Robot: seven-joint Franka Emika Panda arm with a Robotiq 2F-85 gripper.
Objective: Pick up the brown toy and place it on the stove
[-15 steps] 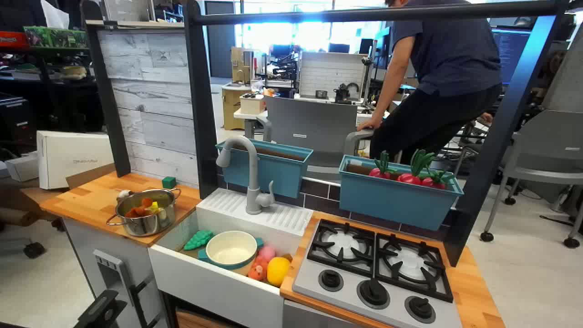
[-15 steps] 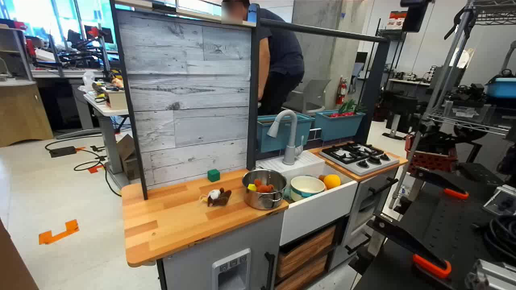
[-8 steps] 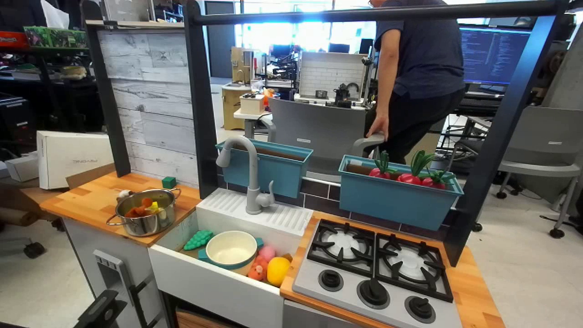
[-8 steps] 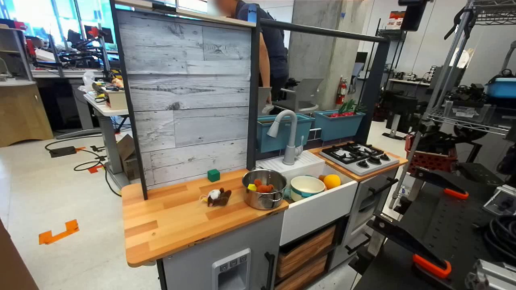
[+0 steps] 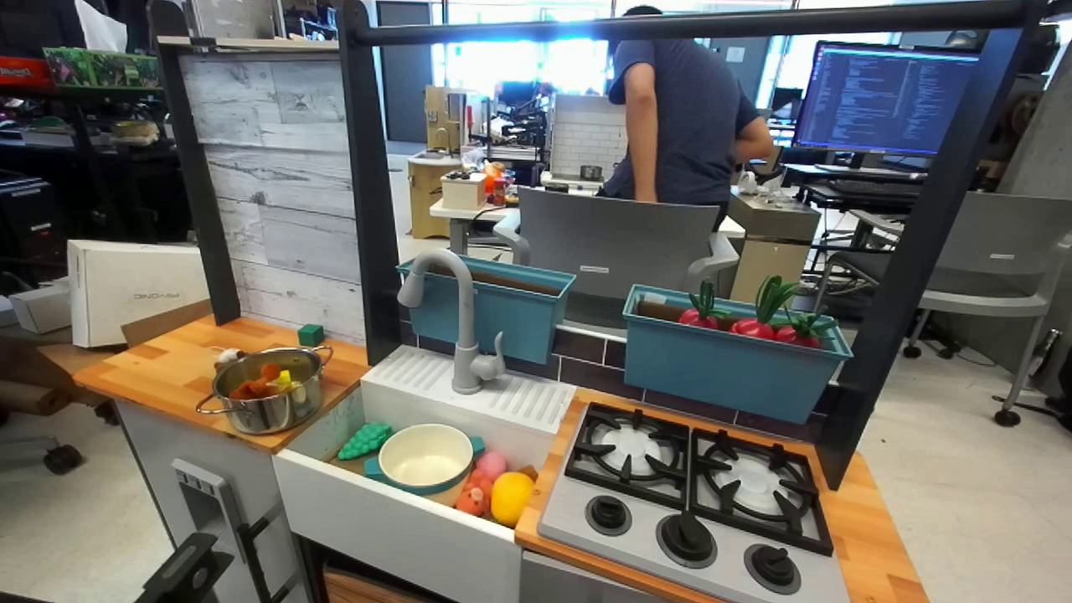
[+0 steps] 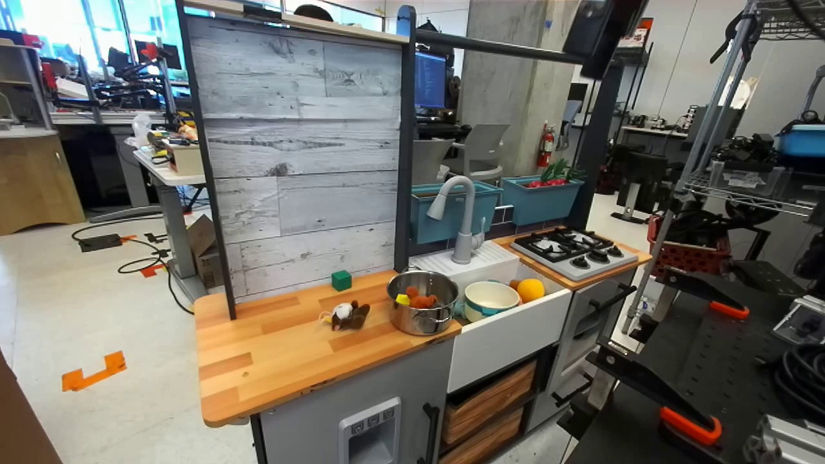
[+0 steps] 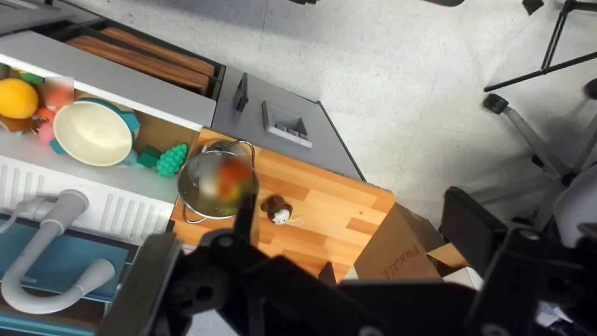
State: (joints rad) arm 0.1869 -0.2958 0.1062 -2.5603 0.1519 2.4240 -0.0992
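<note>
The brown toy [image 6: 351, 316], a small dark-brown plush with a white face, lies on the wooden counter left of the metal pot in an exterior view. It also shows in the wrist view [image 7: 276, 209], and is mostly hidden behind the pot in an exterior view. The stove [image 5: 615, 536], grey with black grates and knobs, sits right of the sink; it also shows in an exterior view [image 6: 573, 254] and is outside the wrist view. My gripper [image 7: 350, 205] is open and empty, high above the counter, its fingers wide apart. A black arm or gripper part hangs at the top of an exterior view.
The metal pot [image 5: 276, 402] with toy food stands between toy and sink. The sink [image 5: 394, 523] holds a cream bowl and toy fruit. A tall faucet [image 5: 465, 327], blue planters [image 5: 729, 360] and a dark frame post [image 6: 405, 142] rise behind. A green block [image 6: 341, 280] sits on the counter.
The black arm or gripper part at the top of an exterior view has moved left and down and shows larger. The person behind has moved. The toy, pot and stove have not moved.
</note>
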